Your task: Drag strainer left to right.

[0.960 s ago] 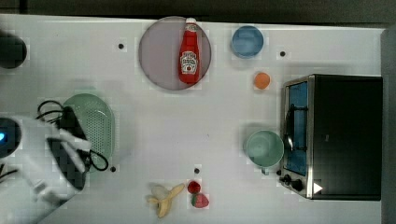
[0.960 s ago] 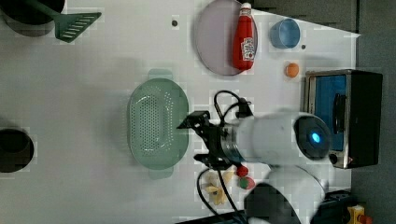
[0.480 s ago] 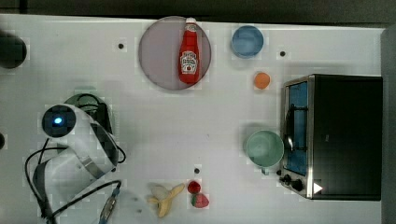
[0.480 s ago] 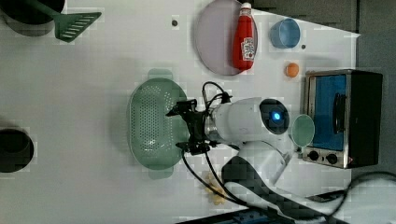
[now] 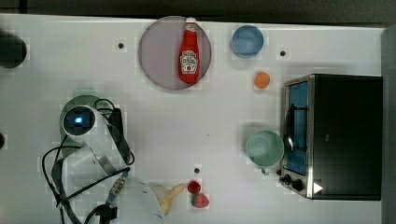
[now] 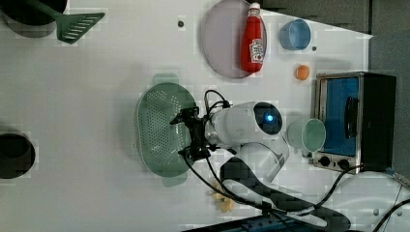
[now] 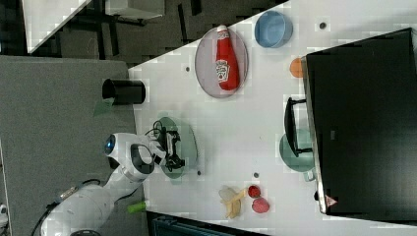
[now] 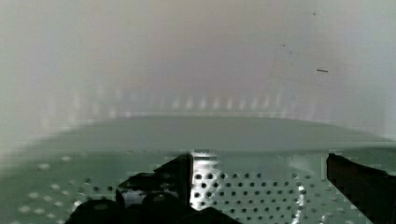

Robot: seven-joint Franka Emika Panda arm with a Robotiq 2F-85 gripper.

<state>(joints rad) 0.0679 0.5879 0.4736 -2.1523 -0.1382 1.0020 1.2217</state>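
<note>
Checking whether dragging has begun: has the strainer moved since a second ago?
Yes, slightly. In the left view the strainer sits a little further right relative to the plate.

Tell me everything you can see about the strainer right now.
The strainer is a pale mint-green oval colander, plastic by its look, with small holes dotted over its inside and a tab handle at each end. It sits upright and empty on the white table, toward the top view's left. The open gripper hangs over the rim on the left view's right side, fingers spread above the holed inside. Whether they touch it cannot be told.
</note>
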